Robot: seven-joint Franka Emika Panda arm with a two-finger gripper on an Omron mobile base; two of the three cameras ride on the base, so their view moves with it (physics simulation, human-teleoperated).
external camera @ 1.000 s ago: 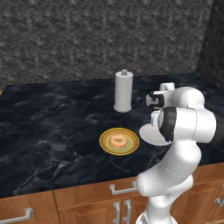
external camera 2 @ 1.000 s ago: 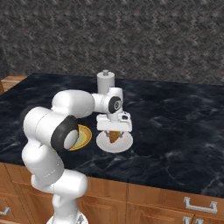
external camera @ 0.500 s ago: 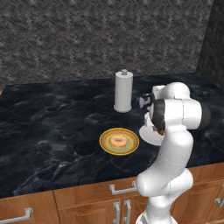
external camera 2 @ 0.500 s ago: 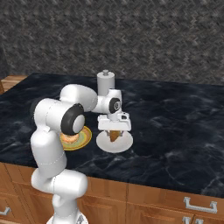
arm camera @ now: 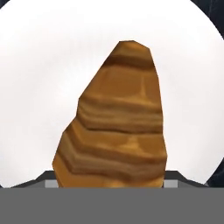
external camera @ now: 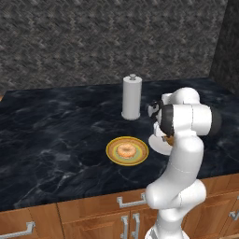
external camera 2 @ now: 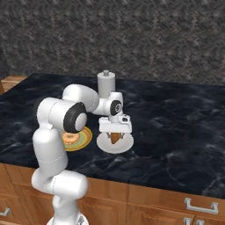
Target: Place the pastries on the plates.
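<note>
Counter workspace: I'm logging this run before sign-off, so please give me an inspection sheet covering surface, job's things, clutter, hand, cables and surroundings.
Surface: dark marbled counter, level, no spills seen.
Job's things: donut lies in the middle of the yellow-rimmed plate. Brown pastry hangs point-down over the white plate, between the fingers of the hand; whether it touches the plate cannot be told.
Clutter: white roll upright behind the plates, apart from them.
Hand: hand points straight down over the white plate, closed on the brown pastry.
Cables: nothing seen.
Surroundings: grey patterned wall behind; wooden cabinet fronts with metal handles below.
</note>
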